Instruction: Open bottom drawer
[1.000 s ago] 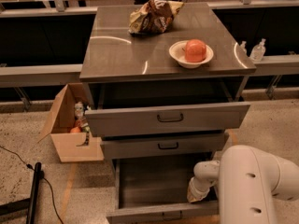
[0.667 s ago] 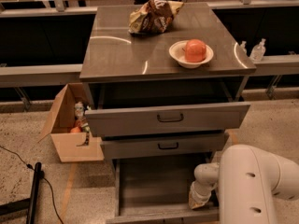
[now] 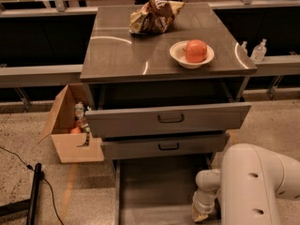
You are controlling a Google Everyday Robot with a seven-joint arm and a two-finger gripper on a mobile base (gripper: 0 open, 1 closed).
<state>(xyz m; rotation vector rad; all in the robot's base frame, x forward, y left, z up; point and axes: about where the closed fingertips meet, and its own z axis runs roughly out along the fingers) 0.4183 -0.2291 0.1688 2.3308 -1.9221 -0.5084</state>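
Claw (image 3: pixel 202 213) down low at the bottom right, hanging off a short ribbed white wrist over the right side of the bottom drawer (image 3: pixel 154 191). It's shut, but I cannot tell whether it has hold of anything. Behind it bulks the arm (image 3: pixel 255 186), smooth, rounded, glossy white plastic with small dark dimples.

That bottom drawer is pulled well out: a long flat grey metal tray with thin raised side walls, running off the lower edge of the view. Just above it sits the middle drawer (image 3: pixel 140 148), a narrow grey front with a small dark bar handle, slightly out. Above that, the top drawer (image 3: pixel 131 121), taller-fronted, juts forward with a dark gap behind it.

Up on the cabinet top (image 3: pixel 122 50), brushed metal catching streaks of light: a pale round bowl (image 3: pixel 178 56) cradling a smooth orange-red fruit (image 3: pixel 196 50), and a crumpled, shiny snack bag (image 3: pixel 152 15) at the back.

To the left, an open cardboard box (image 3: pixel 75 149) on the speckled floor (image 3: pixel 28 135).
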